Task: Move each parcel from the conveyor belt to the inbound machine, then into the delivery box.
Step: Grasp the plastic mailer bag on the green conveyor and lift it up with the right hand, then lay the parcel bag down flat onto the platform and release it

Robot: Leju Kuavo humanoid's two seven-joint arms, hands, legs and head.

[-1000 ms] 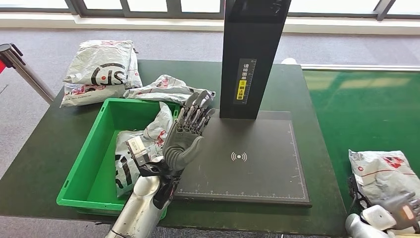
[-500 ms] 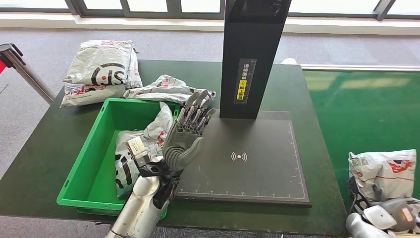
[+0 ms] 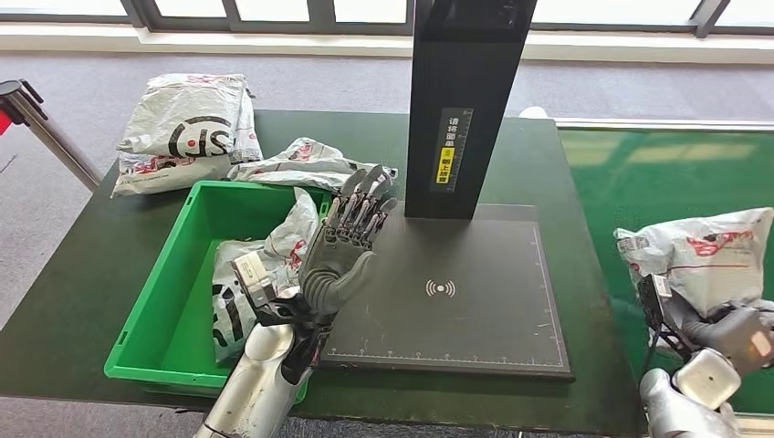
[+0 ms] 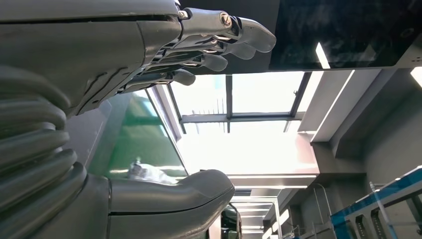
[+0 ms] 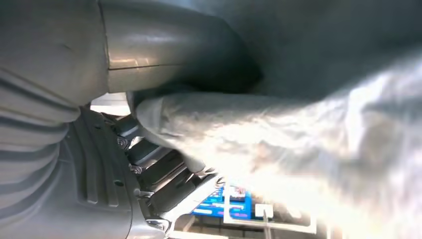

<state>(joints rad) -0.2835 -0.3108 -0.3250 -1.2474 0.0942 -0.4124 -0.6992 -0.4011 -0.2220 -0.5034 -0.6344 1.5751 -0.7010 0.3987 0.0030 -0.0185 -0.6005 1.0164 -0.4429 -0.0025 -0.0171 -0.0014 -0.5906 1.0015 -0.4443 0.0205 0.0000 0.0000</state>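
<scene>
Right hand [image 3: 730, 333] grips a grey parcel [image 3: 707, 260], lifted above the green conveyor belt [image 3: 657, 182] off the table's [image 3: 82, 274] right edge. Left hand [image 3: 342, 246] holds nothing, fingers [image 3: 360, 214] straight and apart, between green delivery box [image 3: 173, 301] and black inbound machine [image 3: 456, 301].

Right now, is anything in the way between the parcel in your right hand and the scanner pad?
Nothing visible. The right hand holds the parcel above the green belt; the scanner pad lies bare. The open left hand hovers at the pad's left edge, beside the green bin.
</scene>
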